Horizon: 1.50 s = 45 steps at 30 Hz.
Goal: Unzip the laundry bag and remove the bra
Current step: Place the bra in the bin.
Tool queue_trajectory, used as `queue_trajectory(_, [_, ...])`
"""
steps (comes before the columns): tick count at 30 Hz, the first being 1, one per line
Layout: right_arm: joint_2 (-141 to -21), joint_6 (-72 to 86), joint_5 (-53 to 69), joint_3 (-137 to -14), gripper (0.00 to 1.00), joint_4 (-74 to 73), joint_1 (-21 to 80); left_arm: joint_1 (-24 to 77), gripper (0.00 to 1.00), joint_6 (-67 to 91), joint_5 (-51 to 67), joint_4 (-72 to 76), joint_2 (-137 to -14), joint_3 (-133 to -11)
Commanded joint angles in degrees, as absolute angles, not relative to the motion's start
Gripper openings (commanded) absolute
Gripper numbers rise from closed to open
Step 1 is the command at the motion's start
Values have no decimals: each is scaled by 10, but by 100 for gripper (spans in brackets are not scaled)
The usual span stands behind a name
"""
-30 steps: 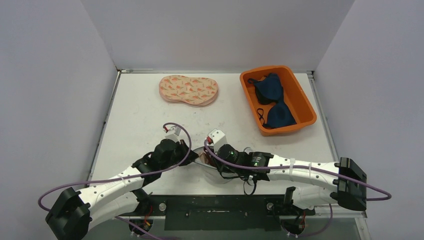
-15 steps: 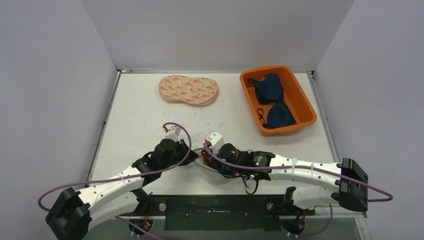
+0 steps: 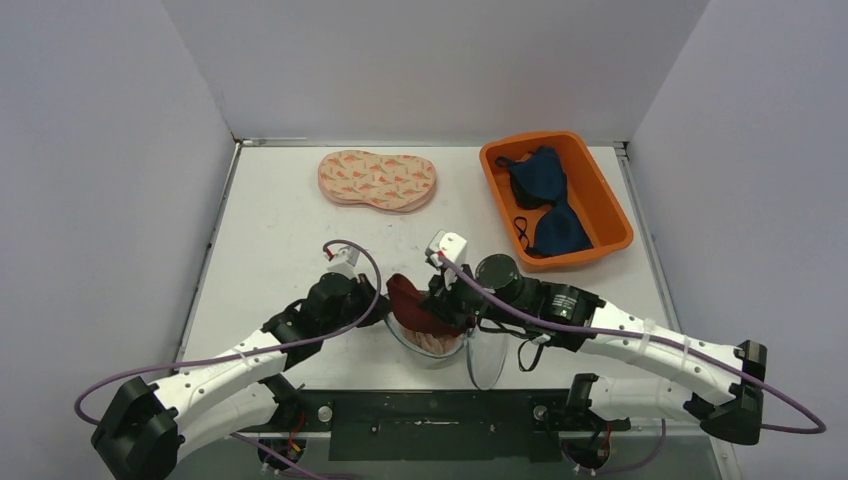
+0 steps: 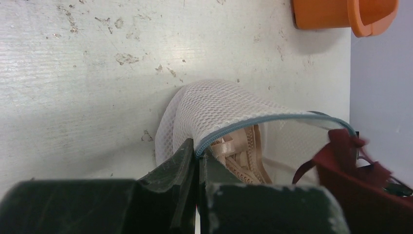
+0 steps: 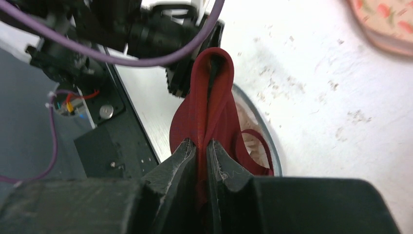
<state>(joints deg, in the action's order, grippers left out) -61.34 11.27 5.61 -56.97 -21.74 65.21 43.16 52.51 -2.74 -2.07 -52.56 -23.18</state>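
The white mesh laundry bag lies open near the table's front edge, its grey zipper rim gaping. My left gripper is shut on the bag's zipper edge. A dark red bra hangs folded above the bag's mouth, with my right gripper shut on it. A strap dangles down toward the bag. Beige, lacy fabric shows inside the bag.
An orange bin at the back right holds a dark blue bra. A flat pink patterned pouch lies at the back centre. Grey walls close the table on three sides. The arms' black base rail runs along the front edge.
My right gripper has closed on the red bra inside the bag and lifted it up and away from the front edge, out of the bag's mouth. The left gripper has kept its hold.
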Motion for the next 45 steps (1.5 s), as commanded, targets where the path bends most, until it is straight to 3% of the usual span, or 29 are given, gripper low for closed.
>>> queue_trajectory(1, [-578,112,30,-606,5,-187,631,427,0,526,-42,-25,-511,-259])
queue_trajectory(13, [-533,80,-260,-704,5,-164,607,425,0,526,-67,-59,-483,-262])
queue_trajectory(20, [-620,28,-553,-836,5,-183,588,420,0,527,-79,-72,-460,-253])
queue_trajectory(23, [-690,-20,-643,-869,5,-182,531,416,0,528,-83,-73,-450,-248])
queue_trajectory(28, [-774,56,-589,-890,5,-240,347,414,0,534,-86,-72,-443,-242])
queue_trajectory(33, [-837,121,-537,-853,5,-240,235,412,0,540,-83,-60,-450,-234])
queue_trajectory(45, [-953,123,-497,-811,5,-136,168,409,0,549,-79,-35,-457,-219])
